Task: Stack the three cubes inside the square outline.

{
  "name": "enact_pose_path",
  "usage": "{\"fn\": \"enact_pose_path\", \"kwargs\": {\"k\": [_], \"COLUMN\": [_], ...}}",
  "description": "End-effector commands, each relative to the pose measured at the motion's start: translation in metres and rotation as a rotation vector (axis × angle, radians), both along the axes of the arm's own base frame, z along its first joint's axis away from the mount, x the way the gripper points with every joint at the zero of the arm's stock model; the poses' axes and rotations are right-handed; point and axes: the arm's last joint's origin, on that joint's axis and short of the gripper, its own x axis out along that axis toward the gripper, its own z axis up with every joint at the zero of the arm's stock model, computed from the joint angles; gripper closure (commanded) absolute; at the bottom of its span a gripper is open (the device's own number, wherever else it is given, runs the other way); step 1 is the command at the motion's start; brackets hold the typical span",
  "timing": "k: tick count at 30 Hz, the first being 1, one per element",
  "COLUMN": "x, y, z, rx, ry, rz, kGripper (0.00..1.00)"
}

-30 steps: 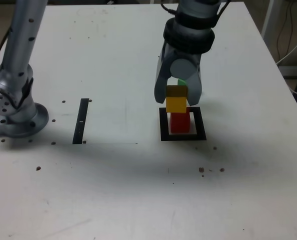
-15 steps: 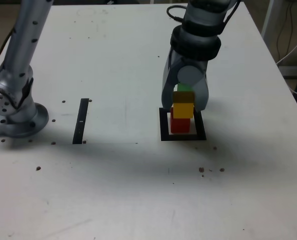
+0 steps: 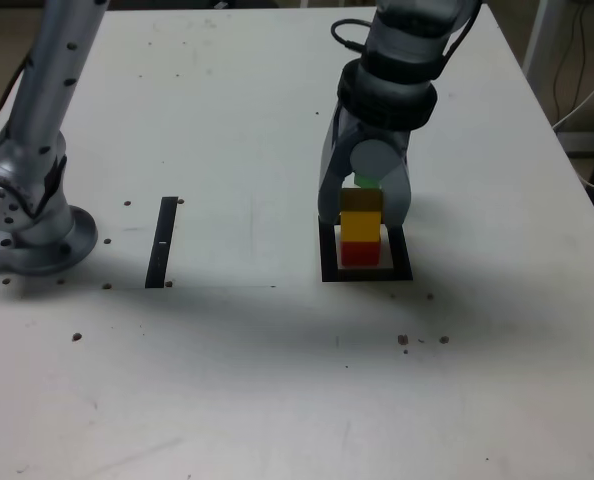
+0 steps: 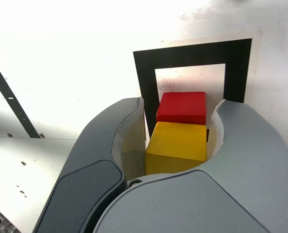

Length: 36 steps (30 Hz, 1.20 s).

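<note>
My gripper (image 3: 362, 213) is shut on the yellow cube (image 3: 360, 227), one finger on each side of it. The cube is held directly over the red cube (image 3: 358, 254), which stands inside the square outline (image 3: 365, 273). Whether the two cubes touch I cannot tell. In the wrist view the yellow cube (image 4: 177, 145) sits between the grey fingers (image 4: 110, 141) and covers part of the red cube (image 4: 182, 108) within the square outline (image 4: 192, 53). A sliver of the green cube (image 3: 363, 181) shows behind the gripper, mostly hidden.
A narrow black strip (image 3: 162, 241) lies on the white table at the exterior view's left, also seen as a strip (image 4: 8, 99) in the wrist view. The arm's grey base (image 3: 32, 215) stands at the far left. Cables hang off the right edge (image 3: 582, 90).
The gripper has come down with the yellow cube, closing the gap to the red cube in the outline.
</note>
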Motion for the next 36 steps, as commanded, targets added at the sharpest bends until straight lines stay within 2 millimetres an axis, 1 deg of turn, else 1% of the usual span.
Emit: {"fn": "enact_pose_path", "kwargs": {"k": [1,3,4,5,7,14,20,24,27,31,36], "x": [0.000,0.000,0.000,0.000,-0.001,-0.007,-0.018,-0.026,-0.028,-0.026,-0.021], "y": [0.001,0.002,0.002,0.002,0.002,0.005,0.010,0.017,0.025,0.040,0.066], "z": [-0.002,-0.003,-0.003,-0.003,-0.003,0.001,0.019,0.031,0.035,0.035,0.034], "rx": [-0.008,-0.013,-0.014,-0.015,-0.014,-0.001,0.052,0.076,0.079,0.070,0.056], "ry": [-0.003,-0.009,-0.012,-0.015,-0.017,-0.018,-0.035,-0.034,-0.030,-0.025,-0.027], "rz": [0.002,0.001,0.000,0.000,0.000,0.002,-0.005,-0.007,-0.011,-0.025,-0.056], "kGripper": [0.32,0.15,0.09,0.05,0.01,0.01,0.01,0.01,0.01,0.01,0.01]}}
